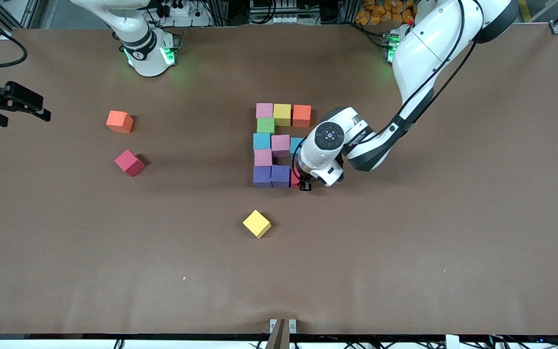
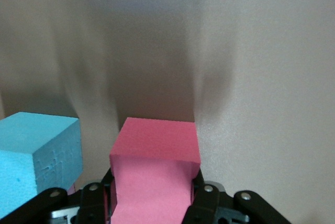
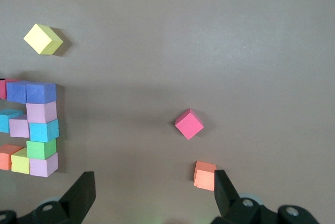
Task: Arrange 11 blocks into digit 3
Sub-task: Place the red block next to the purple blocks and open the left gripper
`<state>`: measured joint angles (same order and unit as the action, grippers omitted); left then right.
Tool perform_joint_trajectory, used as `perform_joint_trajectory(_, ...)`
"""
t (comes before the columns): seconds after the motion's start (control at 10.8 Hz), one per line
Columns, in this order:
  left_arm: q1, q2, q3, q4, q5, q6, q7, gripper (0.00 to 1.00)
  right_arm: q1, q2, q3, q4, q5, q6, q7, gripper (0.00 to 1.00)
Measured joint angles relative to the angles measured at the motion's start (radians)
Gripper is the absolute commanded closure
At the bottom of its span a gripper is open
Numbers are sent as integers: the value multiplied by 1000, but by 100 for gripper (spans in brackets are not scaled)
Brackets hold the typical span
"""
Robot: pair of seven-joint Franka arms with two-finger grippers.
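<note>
The brown table (image 1: 405, 252) carries a blocky figure of small matte foam cubes (image 1: 279, 145) near its middle. The row nearest the robots' edge reads pink, yellow (image 1: 282, 114), orange (image 1: 302, 115); below it sits a green cube (image 1: 265, 125), then a blue (image 1: 261, 141), pink (image 1: 280, 144), blue row whose end cube is half hidden by the arm, then a single pink cube (image 1: 262, 157), then two purple cubes (image 1: 271, 176) side by side. The left gripper (image 2: 152, 203) is down at the open end of that purple row, fingers clamped on a pink-red foam cube (image 2: 155, 156); in the front view only a red sliver shows just beside the purple pair, under the wrist. Whether the cube rests on the table or sits slightly above it I cannot tell. The left wrist view also shows a light blue cube (image 2: 36, 156) close beside the held one. Three loose cubes lie apart from the figure: a yellow one (image 1: 256, 223) toward the front camera's edge, an orange one (image 1: 119, 121) and a red one (image 1: 129, 162) toward the right arm's end. The right gripper (image 3: 152, 195) waits high above that end of the table, fingers spread wide with nothing between them.
</note>
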<state>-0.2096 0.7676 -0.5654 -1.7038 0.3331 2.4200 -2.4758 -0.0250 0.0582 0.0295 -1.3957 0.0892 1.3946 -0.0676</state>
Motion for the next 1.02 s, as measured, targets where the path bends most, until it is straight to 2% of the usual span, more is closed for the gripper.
perform_joint_trajectory(0.09, 0, 0, 0, 0, 0, 1, 0, 67, 1, 0, 0, 0, 0, 0, 0, 0)
perform_joint_trajectory(0.19, 0, 0, 0, 1, 0, 2, 0, 55, 0, 0, -2, 0, 0, 0, 0, 0)
perform_joint_trajectory(0.28, 0, 0, 0, 2, 0, 4, 0, 10, -2, 1, -4, -1, 0, 1, 0, 0)
perform_joint_trajectory(0.37, 0, 0, 0, 5, 0, 5, 0, 0, -2, 3, -4, -2, 0, 2, 0, 0)
perform_joint_trajectory(0.74, 0, -9, 0, 35, 12, 13, 2, 0, -1, 22, -4, -3, 0, 16, 0, 0)
perform_joint_trajectory(1.02, 7, -69, 1, 86, 19, 11, 48, 0, -2, 49, -7, -4, -1, 42, 0, 0)
